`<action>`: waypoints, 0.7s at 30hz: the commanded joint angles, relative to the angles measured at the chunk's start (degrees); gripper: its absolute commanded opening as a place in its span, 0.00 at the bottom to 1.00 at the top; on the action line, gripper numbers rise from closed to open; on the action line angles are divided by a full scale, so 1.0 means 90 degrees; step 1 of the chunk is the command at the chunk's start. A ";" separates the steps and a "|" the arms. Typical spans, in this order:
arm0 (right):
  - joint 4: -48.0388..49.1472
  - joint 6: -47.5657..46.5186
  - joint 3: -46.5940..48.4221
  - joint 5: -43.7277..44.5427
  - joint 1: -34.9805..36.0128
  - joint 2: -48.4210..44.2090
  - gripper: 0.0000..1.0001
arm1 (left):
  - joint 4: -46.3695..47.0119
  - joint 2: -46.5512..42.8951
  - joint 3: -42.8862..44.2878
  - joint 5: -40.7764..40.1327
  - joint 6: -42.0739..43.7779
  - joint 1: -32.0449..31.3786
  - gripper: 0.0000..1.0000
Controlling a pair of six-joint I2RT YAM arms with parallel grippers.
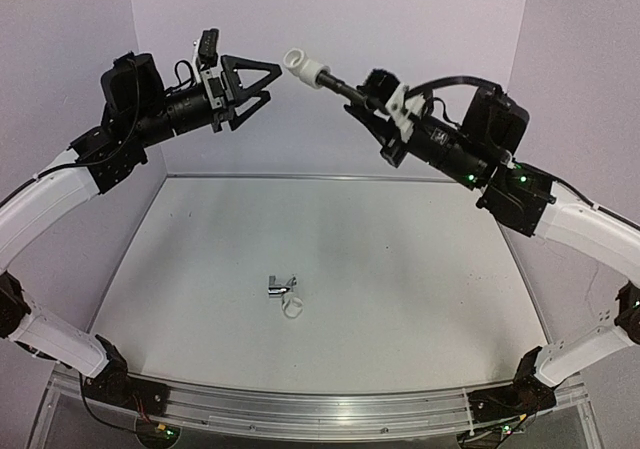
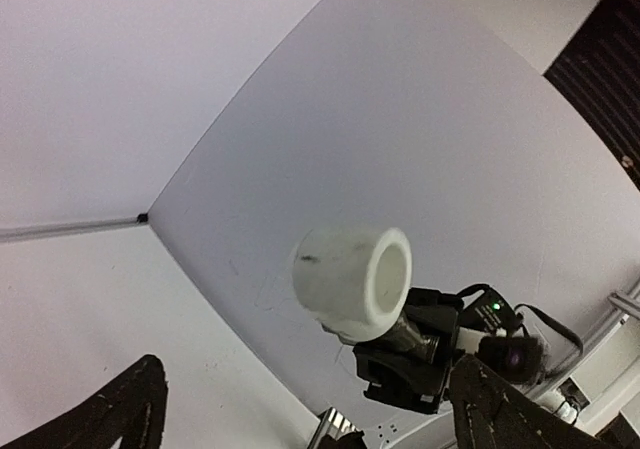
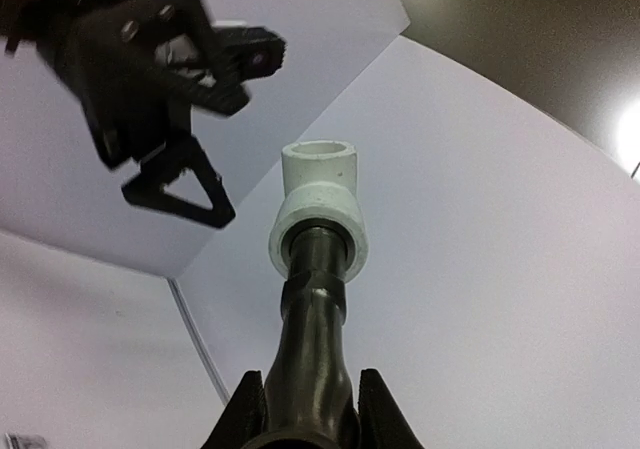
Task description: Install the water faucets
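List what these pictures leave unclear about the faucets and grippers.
- Black faucet: lower end, right wrist view, hidden inside the right gripper.
- Its thread: all views, inside the white fitting.
- Chrome faucet: top view, too small for detail.
- Left gripper: left wrist view, bottom edge cuts all but fingertips.

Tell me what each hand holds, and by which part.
Right hand grips the matte black metal faucet by its base end, the white plastic elbow fitting on its far end. Left hand open, holding nothing.
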 commanded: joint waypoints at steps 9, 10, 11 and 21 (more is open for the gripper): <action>0.1579 -0.5364 -0.1438 0.0842 0.0045 -0.0139 0.00 | -0.2891 0.0371 0.0759 -0.0736 -0.2304 0.0043 1.00; 0.1789 -0.5507 -0.1526 0.0851 0.0050 -0.0108 0.00 | -0.3045 0.0467 0.0817 -0.0719 -0.2501 0.0040 1.00; 0.1876 -0.5585 -0.1565 0.0882 0.0077 -0.0077 0.00 | -0.3020 0.0533 0.0824 -0.0663 -0.2656 0.0042 1.00; 0.1991 -0.5839 -0.1473 0.0828 0.0295 0.0217 0.00 | -0.2300 0.1281 0.1219 -0.0027 -0.3214 0.0031 0.98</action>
